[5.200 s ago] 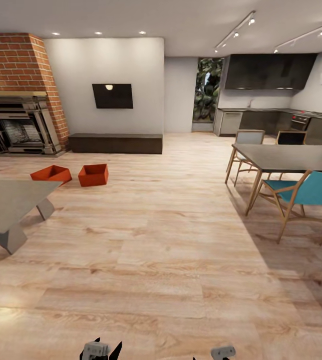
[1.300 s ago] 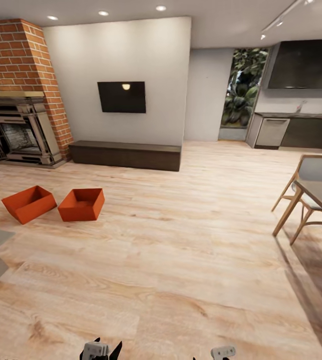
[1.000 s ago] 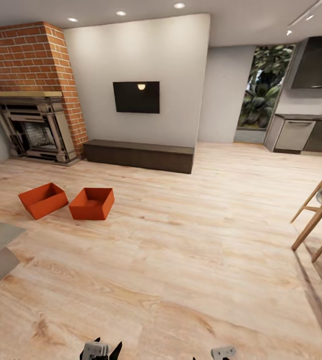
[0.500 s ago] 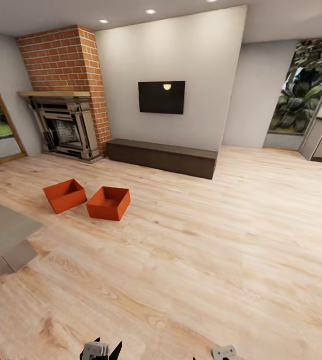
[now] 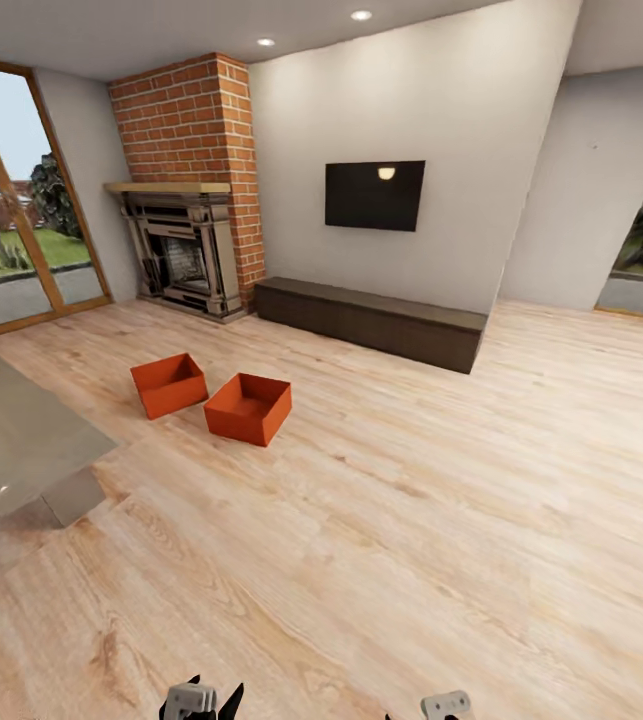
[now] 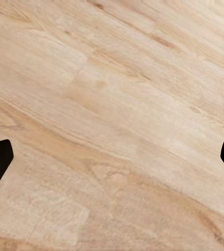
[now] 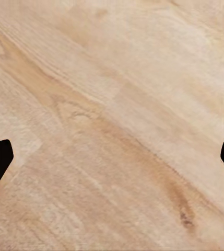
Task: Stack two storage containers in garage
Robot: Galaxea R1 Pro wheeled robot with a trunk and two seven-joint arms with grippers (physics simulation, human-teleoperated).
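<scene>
I steer toward the two containers (image 5: 249, 408), both end effectors (image 6: 112, 157) wide apart, empty, above plank floor (image 5: 411, 520).

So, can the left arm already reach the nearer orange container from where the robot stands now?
Probably not. The nearer container sits far across the wood floor, while the left gripper hangs open by the robot's base. Nothing blocks the path; the robot likely must drive closer first.

Brick fireplace (image 5: 186, 200), black TV (image 5: 374, 195) (wall-mounted), dark bench (image 5: 371, 322), glass door (image 5: 6, 220)
</scene>
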